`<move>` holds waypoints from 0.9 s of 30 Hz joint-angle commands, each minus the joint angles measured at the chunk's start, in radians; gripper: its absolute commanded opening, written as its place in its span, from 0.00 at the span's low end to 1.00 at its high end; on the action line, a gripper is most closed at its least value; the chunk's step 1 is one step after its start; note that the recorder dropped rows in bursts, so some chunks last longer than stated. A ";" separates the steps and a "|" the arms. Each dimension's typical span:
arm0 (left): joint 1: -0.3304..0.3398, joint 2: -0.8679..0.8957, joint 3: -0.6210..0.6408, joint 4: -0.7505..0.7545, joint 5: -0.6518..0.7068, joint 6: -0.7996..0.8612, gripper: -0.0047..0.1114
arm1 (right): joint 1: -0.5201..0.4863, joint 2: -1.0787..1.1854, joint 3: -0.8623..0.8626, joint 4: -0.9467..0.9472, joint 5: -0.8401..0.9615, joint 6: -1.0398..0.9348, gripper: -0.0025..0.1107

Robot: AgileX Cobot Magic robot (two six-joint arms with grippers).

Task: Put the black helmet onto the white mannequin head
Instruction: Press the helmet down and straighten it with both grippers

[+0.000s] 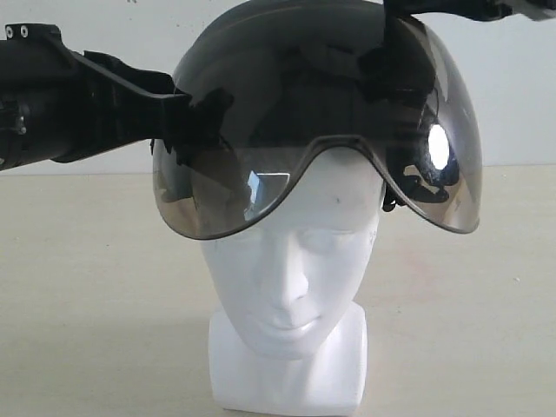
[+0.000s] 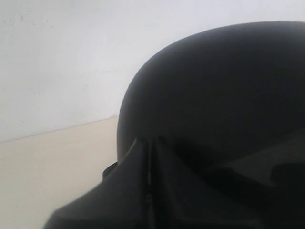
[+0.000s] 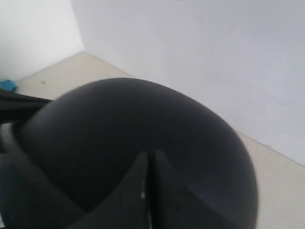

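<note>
The black helmet (image 1: 261, 69) caps the crown of the white mannequin head (image 1: 291, 261) on the surface (image 1: 87, 304), visor (image 1: 217, 195) over its brow. The left pincer (image 1: 184, 117) and right pincer (image 1: 395, 61) are clamped on its rim, 1 per side.

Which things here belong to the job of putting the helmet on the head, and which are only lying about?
Job: black helmet, white mannequin head, left gripper, right gripper.
Lying about: small blue thing, cut off at the picture's edge.
</note>
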 commanded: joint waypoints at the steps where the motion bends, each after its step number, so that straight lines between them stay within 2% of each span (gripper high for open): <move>1: -0.021 0.034 0.030 -0.037 0.213 0.003 0.08 | 0.002 -0.001 -0.024 0.112 0.150 -0.096 0.02; 7: -0.021 0.034 0.030 -0.037 0.216 0.003 0.08 | 0.002 -0.001 -0.026 0.114 0.262 -0.110 0.02; 27: -0.021 0.034 0.030 -0.037 0.220 -0.017 0.08 | 0.002 0.001 -0.024 0.116 0.410 -0.129 0.02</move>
